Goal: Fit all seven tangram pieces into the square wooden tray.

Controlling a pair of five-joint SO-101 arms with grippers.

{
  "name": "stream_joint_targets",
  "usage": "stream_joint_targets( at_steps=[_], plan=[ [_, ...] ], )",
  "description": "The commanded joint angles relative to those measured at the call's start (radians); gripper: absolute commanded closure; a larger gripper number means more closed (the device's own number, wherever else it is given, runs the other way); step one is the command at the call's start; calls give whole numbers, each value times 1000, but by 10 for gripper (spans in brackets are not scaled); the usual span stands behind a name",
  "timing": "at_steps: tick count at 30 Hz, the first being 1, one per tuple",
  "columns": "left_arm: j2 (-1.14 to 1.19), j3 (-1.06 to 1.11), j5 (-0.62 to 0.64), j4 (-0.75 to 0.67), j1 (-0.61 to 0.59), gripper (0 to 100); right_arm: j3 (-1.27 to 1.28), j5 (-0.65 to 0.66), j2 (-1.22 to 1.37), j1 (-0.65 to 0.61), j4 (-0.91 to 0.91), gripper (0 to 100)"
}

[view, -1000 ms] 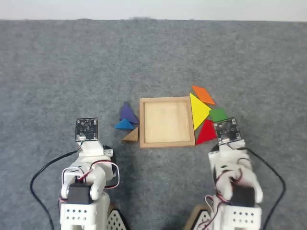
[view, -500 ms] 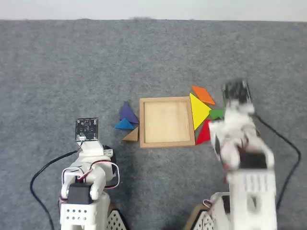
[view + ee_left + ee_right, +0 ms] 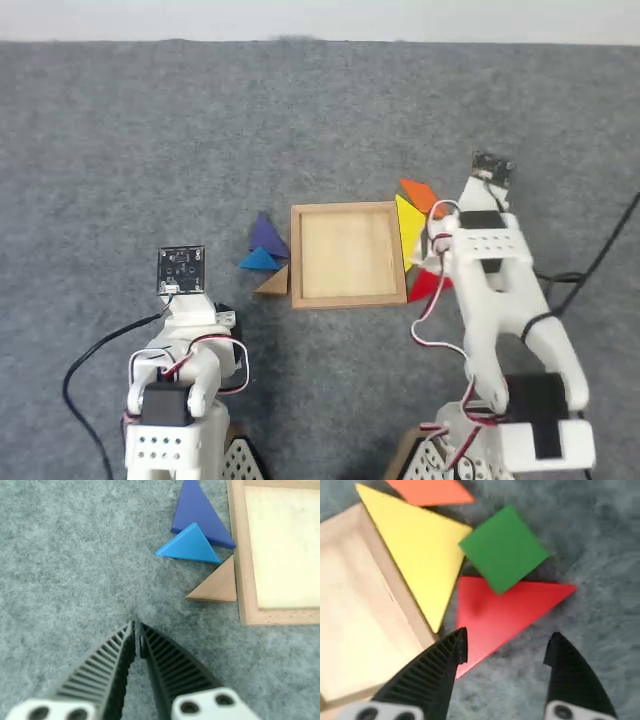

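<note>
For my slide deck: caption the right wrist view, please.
Open right gripper poised over the red triangle, beside the green square, yellow triangle and tray.

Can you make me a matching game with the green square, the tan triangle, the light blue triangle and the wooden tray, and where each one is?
1 green square
2 tan triangle
3 light blue triangle
4 wooden tray

A holds no pieces
B overlaps the red triangle
C overlaps the dark blue triangle
D touches the tray's outer wall

Pairs: 1-B, 2-D, 3-C, 4-A
</note>
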Motion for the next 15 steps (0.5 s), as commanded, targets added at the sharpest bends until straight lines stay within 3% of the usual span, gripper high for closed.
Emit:
stream_joint_targets(
  at_steps=[1,15],
  plan=[
    [-20,-12,-9,2,-6,987,-66,-29,7,-31,-19,736],
    [-20,-12,-9,2,-6,987,-273,-130,268,2,28,745]
  ],
)
